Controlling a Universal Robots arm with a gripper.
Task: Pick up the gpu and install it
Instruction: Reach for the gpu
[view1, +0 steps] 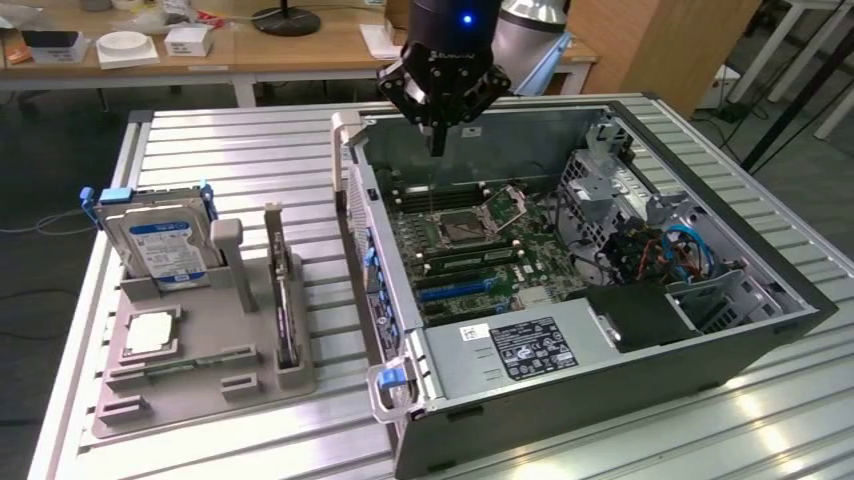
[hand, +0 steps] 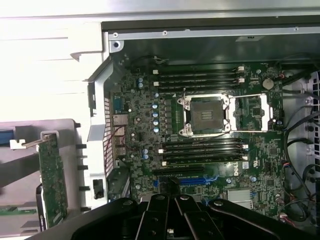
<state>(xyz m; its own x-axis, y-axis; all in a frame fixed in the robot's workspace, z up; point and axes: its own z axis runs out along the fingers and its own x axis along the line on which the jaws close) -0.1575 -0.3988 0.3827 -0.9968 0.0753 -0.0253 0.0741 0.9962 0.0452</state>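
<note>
One robot arm hangs over the open computer case (view1: 601, 395), its gripper (view1: 437, 146) pinched shut and empty above the motherboard (view1: 534, 252); the gpu (view1: 283, 300) stands on edge in a slot of the grey holder tray (view1: 187, 388) on the slatted table (view1: 240, 150), to the exterior view's left of the case, well apart from the gripper; a hard drive (view1: 160, 245) stands upright in the same tray, a small square chip (view1: 150, 333) lying near it.

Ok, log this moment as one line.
gripper: shut, empty, over open case | gpu: on edge in holder, not picked up
</note>
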